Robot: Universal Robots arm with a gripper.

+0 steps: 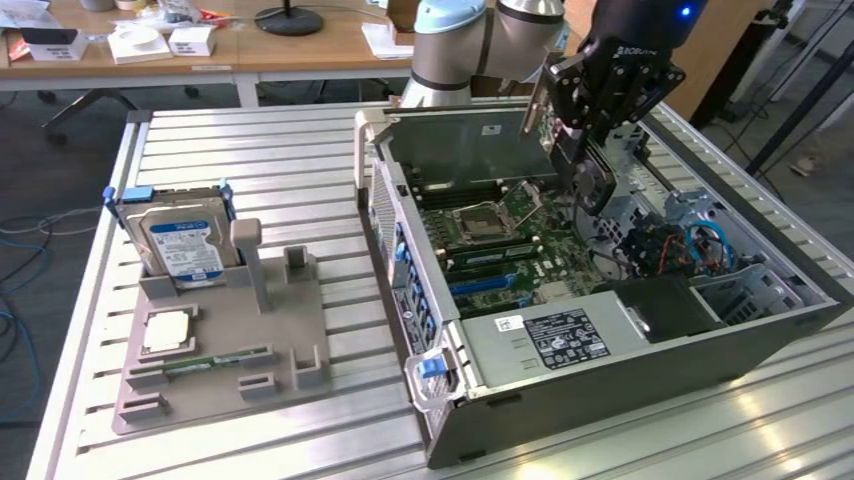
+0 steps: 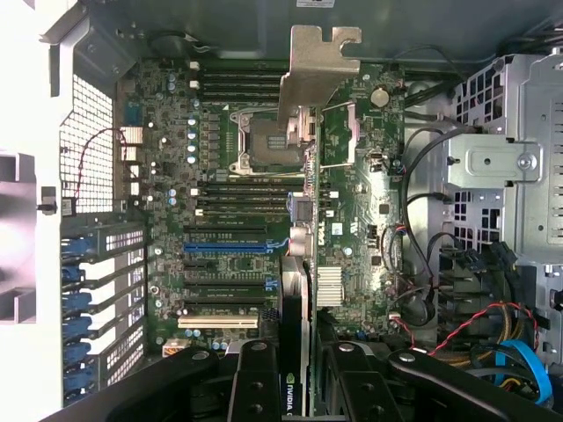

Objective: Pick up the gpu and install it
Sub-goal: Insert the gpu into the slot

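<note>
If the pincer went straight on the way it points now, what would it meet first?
The pincer points down into the open case, gripping the gpu. The card's lower edge would likely reach the motherboard first, near its expansion slots; which slot is unclear from depth.

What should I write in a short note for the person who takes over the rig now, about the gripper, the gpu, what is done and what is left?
Gripper: shut on the gpu, which is seen edge-on with its metal bracket at the far end from the fingers.
Place: the gpu hangs above the motherboard inside the open computer case.
Done: gpu picked up and held over the case.
Left: the install; the card is not yet seated in a slot.
</note>
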